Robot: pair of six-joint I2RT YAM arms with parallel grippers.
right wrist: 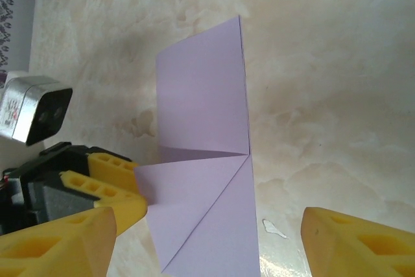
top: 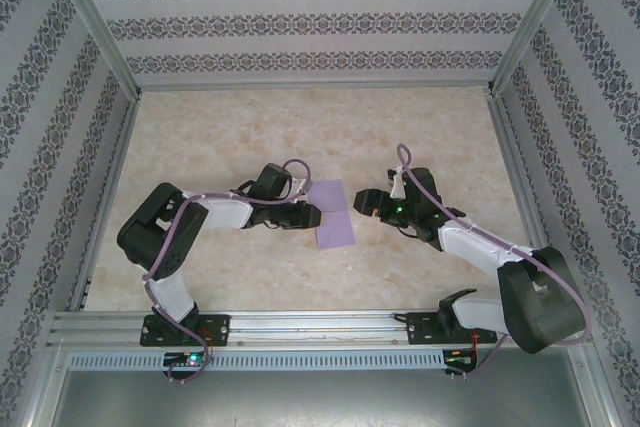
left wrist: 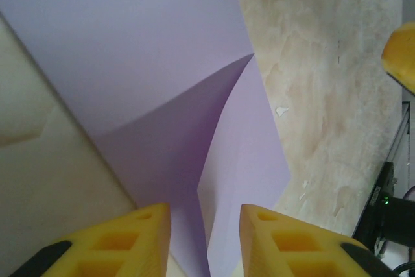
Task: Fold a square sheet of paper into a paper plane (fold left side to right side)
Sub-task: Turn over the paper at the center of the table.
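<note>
Judging by its shape, the square sheet of paper (top: 333,214) is already doubled into a narrow rectangle, and it lies flat on the table (top: 300,127). One corner is turned in as a triangular flap (right wrist: 188,186), with its tip meeting the sheet's long edge on the side next to the left gripper (left wrist: 202,215). That gripper sits at that same long edge. Its fingers are partly apart with the flap's edge running between them, and the gap looks too wide to be pinching the thin paper. The right gripper (right wrist: 209,215) hovers just off the sheet with its fingers spread wide, holding nothing. The flap bows up slightly and probably needs pressing flat. By my reading this is an early stage: the matching corner and the long narrowing folds are not yet done.
</note>
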